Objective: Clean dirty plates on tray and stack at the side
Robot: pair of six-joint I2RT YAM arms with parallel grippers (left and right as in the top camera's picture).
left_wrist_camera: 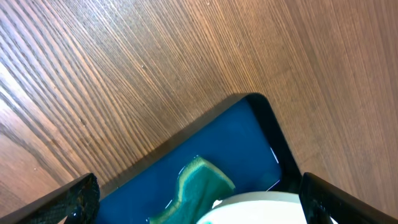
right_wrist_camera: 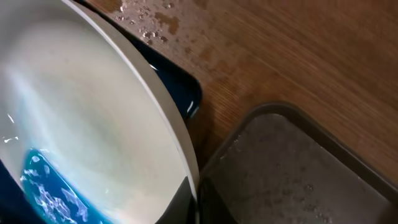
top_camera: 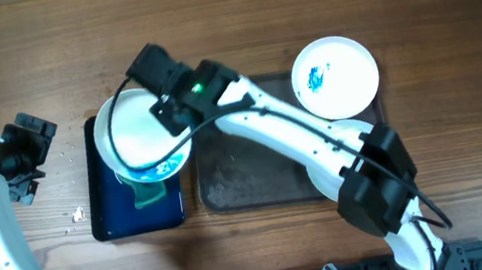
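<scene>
Right gripper [top_camera: 168, 108]: clamped tight on the rim of a round white shallow plate [top_camera: 131, 132] with a blue smear along its near edge
Held plate: over the small blue rectangular tray [top_camera: 108, 217], above the green sponge [top_camera: 149, 195]; contact with the sponge cannot be told
Left gripper [top_camera: 34, 156]: spread wide, holding nothing, over the wooden table [top_camera: 18, 53] just left of the blue tray
Second white plate [top_camera: 336, 78]: blue-smeared, resting at the far right corner of the large dark brown-grey rectangular tray [top_camera: 247, 177]
</scene>
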